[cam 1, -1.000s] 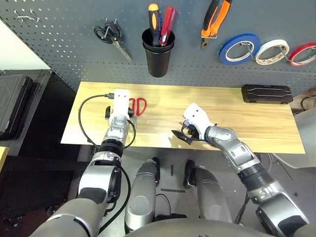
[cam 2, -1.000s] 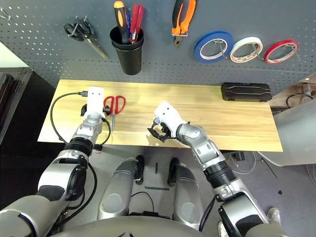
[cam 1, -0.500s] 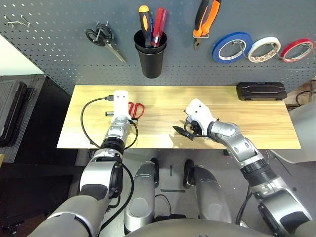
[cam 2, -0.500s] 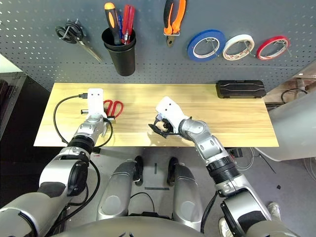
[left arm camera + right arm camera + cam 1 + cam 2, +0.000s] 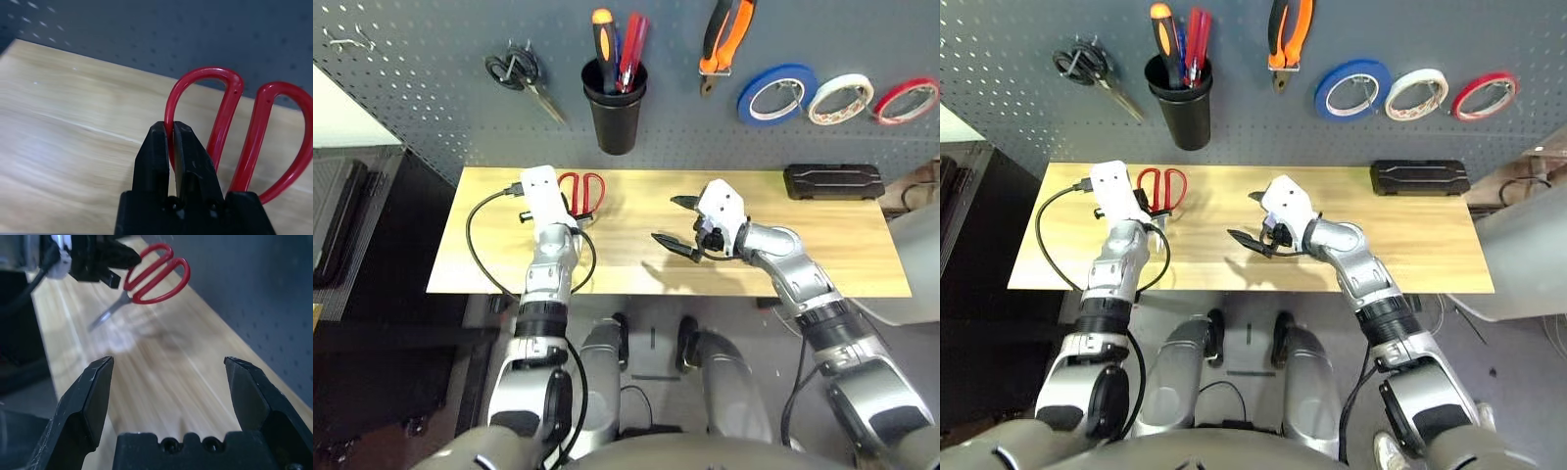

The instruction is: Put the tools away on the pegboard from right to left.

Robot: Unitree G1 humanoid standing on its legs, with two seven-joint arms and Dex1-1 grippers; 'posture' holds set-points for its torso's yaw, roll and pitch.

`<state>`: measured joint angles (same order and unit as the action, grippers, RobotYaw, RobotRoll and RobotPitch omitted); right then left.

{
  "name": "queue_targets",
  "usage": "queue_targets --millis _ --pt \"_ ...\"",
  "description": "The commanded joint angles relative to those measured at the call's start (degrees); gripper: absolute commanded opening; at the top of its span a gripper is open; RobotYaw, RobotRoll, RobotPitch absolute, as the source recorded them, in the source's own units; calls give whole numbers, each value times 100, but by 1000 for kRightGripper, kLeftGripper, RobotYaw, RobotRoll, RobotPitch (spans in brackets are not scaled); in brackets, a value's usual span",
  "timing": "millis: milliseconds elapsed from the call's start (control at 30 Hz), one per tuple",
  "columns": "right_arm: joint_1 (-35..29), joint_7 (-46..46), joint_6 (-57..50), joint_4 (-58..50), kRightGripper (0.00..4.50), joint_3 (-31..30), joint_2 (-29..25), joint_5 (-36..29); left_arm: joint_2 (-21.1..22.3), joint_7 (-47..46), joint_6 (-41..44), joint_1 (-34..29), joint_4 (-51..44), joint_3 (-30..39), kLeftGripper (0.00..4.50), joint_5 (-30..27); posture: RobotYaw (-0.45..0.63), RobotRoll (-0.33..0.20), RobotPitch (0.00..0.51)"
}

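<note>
A light wooden table (image 5: 636, 274), with grain running along its length, is set with its far edge against the dark perforated pegboard (image 5: 431, 88). A flat black case (image 5: 833, 182) is laid on it at the far right corner, lengthwise along the far edge and just beside the pegboard. Near the far edge toward the left end, red-handled scissors (image 5: 580, 191) are seen over the wood, gripped by one handle loop; whether their blades touch the surface cannot be told, and soft shadows are cast on the boards near the middle of the near edge.
</note>
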<state>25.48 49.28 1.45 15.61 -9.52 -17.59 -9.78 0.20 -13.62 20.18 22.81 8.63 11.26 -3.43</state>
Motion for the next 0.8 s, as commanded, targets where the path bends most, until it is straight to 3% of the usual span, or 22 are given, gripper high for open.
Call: queue_targets --millis 33,400,800 --pt "-98 275 180 -117 4500 229 -73 -333 -29 -134 257 -225 -509 98 34 -26 291 0 237" --pt "-112 950 369 -648 4500 988 -363 -1371 21 88 963 -690 -2632 433 34 -552 338 0 215" --pt "-255 1224 -155 -1449 4500 1546 -885 -2200 95 34 1457 -80 -3576 689 34 -1084 346 0 186"
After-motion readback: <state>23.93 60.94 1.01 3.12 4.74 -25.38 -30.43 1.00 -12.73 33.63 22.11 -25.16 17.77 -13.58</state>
